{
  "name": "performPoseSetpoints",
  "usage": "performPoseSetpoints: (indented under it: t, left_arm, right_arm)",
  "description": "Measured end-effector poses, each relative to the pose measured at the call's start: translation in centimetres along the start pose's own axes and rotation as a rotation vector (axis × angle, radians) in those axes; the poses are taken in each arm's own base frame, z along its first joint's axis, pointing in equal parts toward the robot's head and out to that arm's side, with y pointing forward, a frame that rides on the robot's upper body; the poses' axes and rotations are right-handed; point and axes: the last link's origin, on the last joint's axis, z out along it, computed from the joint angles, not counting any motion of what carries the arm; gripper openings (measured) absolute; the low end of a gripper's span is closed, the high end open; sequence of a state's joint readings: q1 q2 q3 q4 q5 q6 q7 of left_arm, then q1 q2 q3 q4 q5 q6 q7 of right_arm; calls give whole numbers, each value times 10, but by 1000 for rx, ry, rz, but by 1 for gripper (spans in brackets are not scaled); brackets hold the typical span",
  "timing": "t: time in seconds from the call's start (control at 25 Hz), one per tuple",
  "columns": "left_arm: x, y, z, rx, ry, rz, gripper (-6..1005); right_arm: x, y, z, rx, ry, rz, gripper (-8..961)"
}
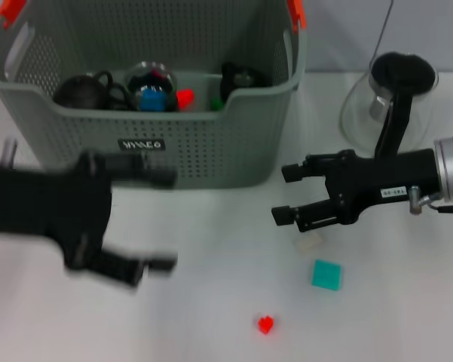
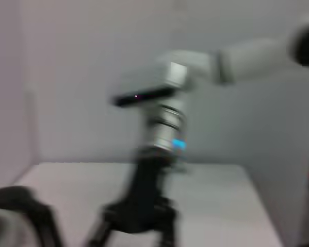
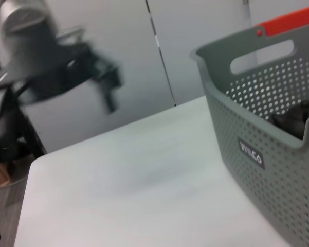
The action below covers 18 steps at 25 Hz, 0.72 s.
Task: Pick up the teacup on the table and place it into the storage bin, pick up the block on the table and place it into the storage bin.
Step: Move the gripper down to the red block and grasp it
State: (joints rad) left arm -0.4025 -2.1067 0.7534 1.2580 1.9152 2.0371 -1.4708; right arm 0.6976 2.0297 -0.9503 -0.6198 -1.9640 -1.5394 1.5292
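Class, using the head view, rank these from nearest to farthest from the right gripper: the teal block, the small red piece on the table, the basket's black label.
Right gripper.
1. Teal block, just below it.
2. Small red piece, lower on the table.
3. Black label, on the basket's front wall, leftward.

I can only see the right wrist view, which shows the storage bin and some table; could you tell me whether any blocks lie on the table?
Observer: Yes. The head view shows a teal block on the table, in front of the storage bin and toward the robot's right.
Operator: Thank you. Is anything else near it?
Observer: A small red block lies nearer the robot, and a pale block sits close by the right gripper.
Operator: Is that gripper holding anything?
Observer: No, its jaws are open and empty. The left gripper, in front of the bin, is open and empty too.
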Motion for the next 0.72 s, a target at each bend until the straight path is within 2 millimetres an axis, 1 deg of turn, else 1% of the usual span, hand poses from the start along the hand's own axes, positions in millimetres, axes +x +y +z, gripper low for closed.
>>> performPoseSetpoints:
  t: [0.04, 0.16, 0.28, 0.48, 0.72]
  left_arm:
    - [-8, 8, 0, -2, 7, 21, 952]
    - [-26, 25, 2, 29, 28, 59, 952]
    - [-41, 35, 6, 43, 27, 55, 951]
    - [-63, 38, 17, 31, -10, -33, 950]
    - [-86, 35, 28, 59, -67, -118, 949]
  right_arm:
    - [1, 1, 0, -7, 13, -5, 911]
    - [4, 3, 0, -32, 55, -28, 911]
    - [5, 6, 0, -63, 107, -65, 911]
    - [2, 9, -2, -107, 197, -134, 911]
    - [-5, 17, 2, -179, 304, -230, 911]
